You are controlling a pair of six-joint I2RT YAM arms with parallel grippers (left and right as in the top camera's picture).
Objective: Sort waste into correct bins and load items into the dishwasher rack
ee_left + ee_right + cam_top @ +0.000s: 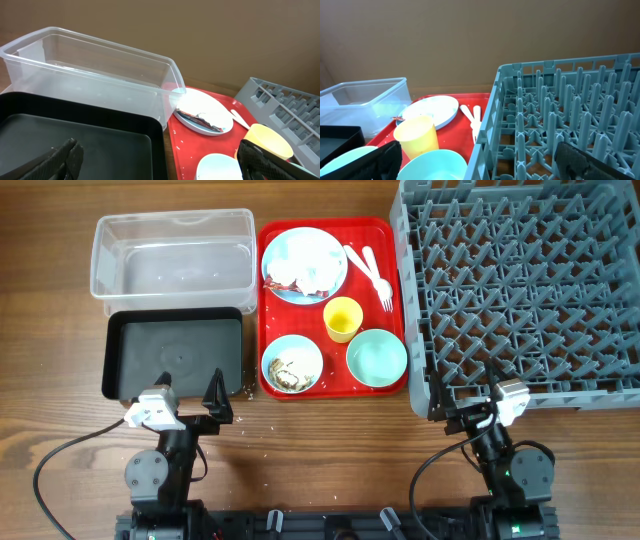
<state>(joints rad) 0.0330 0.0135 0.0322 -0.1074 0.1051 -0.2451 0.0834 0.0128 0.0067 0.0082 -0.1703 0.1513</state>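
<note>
Plate [305, 262], cup [342, 318], bowls [377, 357] on tray [288, 320]; left claw [191, 392], right claw [463, 394] spread, empty.

The left arm [150, 472] and right arm [522, 470] are matt black with round joint housings. The left hand [190, 392] and right hand [465, 392] each have a white boxy block behind two black tapering fingers [62, 159]. A thin black cable [55, 465] loops beside each arm.

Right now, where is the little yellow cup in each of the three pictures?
Overhead: the yellow cup is near the middle, between the plate and the two bowls.
Left wrist: the yellow cup is at the lower right.
Right wrist: the yellow cup is at the lower left.
Shared landmark: the red tray it stands on.
</note>
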